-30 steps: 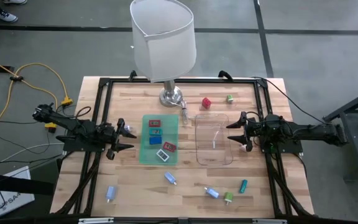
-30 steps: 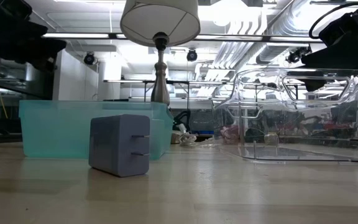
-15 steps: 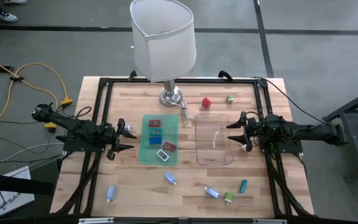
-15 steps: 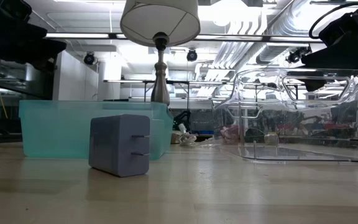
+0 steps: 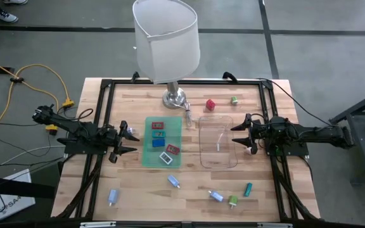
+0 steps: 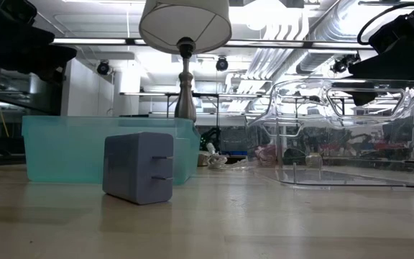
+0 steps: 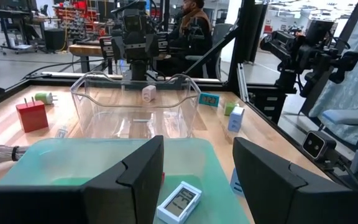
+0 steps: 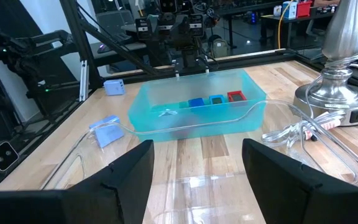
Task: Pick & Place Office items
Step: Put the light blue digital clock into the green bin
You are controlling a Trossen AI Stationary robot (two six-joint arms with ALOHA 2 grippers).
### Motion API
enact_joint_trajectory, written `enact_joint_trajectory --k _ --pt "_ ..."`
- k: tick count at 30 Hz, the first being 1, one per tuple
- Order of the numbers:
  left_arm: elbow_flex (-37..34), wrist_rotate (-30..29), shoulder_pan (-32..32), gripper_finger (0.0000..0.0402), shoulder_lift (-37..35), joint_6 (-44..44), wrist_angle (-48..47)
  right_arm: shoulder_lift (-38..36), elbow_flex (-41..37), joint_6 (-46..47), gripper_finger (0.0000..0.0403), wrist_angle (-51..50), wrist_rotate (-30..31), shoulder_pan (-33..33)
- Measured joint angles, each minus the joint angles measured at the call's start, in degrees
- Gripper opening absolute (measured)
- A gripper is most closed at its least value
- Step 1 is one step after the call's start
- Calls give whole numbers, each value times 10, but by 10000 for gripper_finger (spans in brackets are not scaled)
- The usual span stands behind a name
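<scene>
Both arms wait with open grippers. My left gripper (image 5: 129,140) is left of the teal translucent bin (image 5: 162,141); my right gripper (image 5: 238,134) is right of the clear tray (image 5: 217,141). In the bin lie flat pieces: red (image 5: 158,125), teal (image 5: 160,133), blue (image 5: 156,143), red (image 5: 173,150) and a pale one (image 7: 179,200). Loose on the table are a red cube (image 5: 210,104), a green piece (image 5: 234,100), light blue pieces (image 5: 173,182) (image 5: 113,196) (image 5: 215,196), a green one (image 5: 232,201) and a teal one (image 5: 248,188). The low view shows a light blue plug-shaped piece (image 6: 138,167) resting flat.
A lamp with a white shade (image 5: 167,38) stands on its metal base (image 5: 175,98) at the table's far side; its cord (image 8: 294,132) runs by the clear tray. A black frame (image 5: 106,85) borders the table. Bare wood lies along the near edge between the loose pieces.
</scene>
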Motion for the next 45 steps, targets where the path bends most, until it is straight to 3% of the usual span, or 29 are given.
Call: enact_joint_trajectory --k 35,45 --pt "0 0 0 186 0 1 0 0 0 0 232 1 2 0" --pt "0 0 0 186 0 2 1 0 0 0 232 45 16 0"
